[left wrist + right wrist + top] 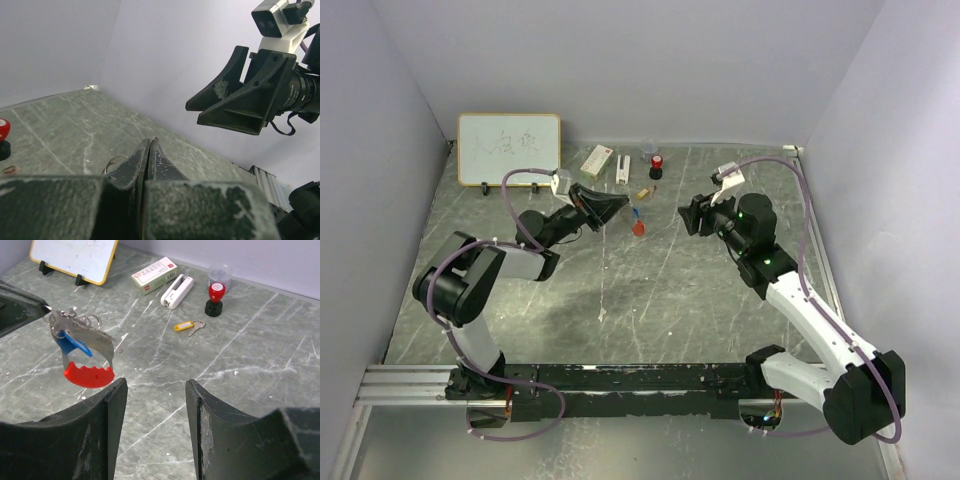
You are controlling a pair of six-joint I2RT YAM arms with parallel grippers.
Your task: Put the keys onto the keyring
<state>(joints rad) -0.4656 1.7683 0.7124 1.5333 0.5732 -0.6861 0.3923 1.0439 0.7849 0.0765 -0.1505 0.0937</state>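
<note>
1. Your left gripper [148, 156] is clamped tight on the keyring [100, 340] and holds it in the air over the middle of the worktop [260, 355]. The thin silvery loop curves down to a flat red tag [89, 376] with a scalloped edge.
2. The blue key [75, 343], plastic-headed, hangs in the same bunch. You cannot tell whether it is truly threaded.
3. Your right gripper [156, 385] faces the bunch, jaws half apart, holding nothing.
4. The tan-gold key [189, 326] lies flat toward the far edge, near the white stapler [176, 290] and the red-topped stamp [215, 299].
5. The step in hand looks like taking the hanging bunch with your right gripper. It is up in the air, so come in from the side and pinch it.
</note>
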